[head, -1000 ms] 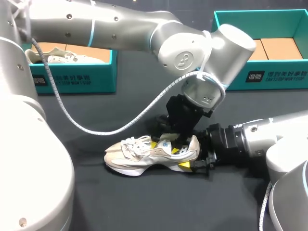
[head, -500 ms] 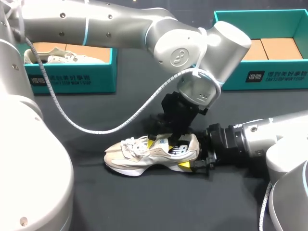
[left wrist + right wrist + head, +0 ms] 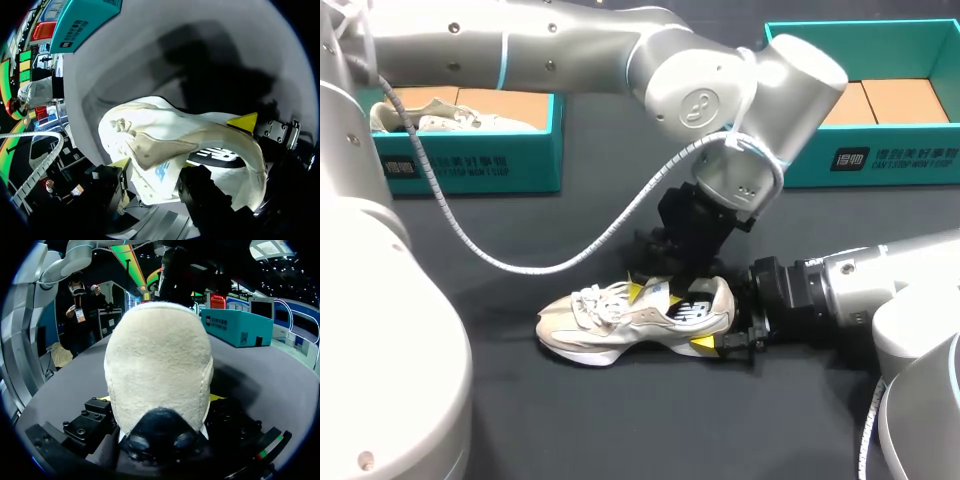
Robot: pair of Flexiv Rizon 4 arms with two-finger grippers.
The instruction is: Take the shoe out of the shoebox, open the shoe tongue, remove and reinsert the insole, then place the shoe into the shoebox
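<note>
The right gripper (image 3: 718, 324) was clamped on the heel of the cream-and-beige mesh running shoe with a white sole (image 3: 620, 322), a yellow tip pressed to each side of the heel counter, its arm coming in low from 3 o'clock. The left gripper (image 3: 155, 166) sat on top of the same shoe at the mouth, over the tongue with its blue label; whether it pinched the tongue or only straddled it could not be told. Its silver arm crossed over from 10 o'clock and bent down at the wrist, trailing a white coiled cable (image 3: 520, 265). The shoe stood on its sole near the middle of the black cloth-covered table (image 3: 620, 420), toe towards 9 o'clock and heel towards 3 o'clock, laces bunched over the forefoot. From the shoe, a teal cardboard shoebox with a brown floor (image 3: 860, 160) lay well apart at 2 o'clock, open side up. A second teal shoebox (image 3: 470, 165) lay at 10 o'clock, and a pale second shoe (image 3: 440, 118) rested inside it.
</note>
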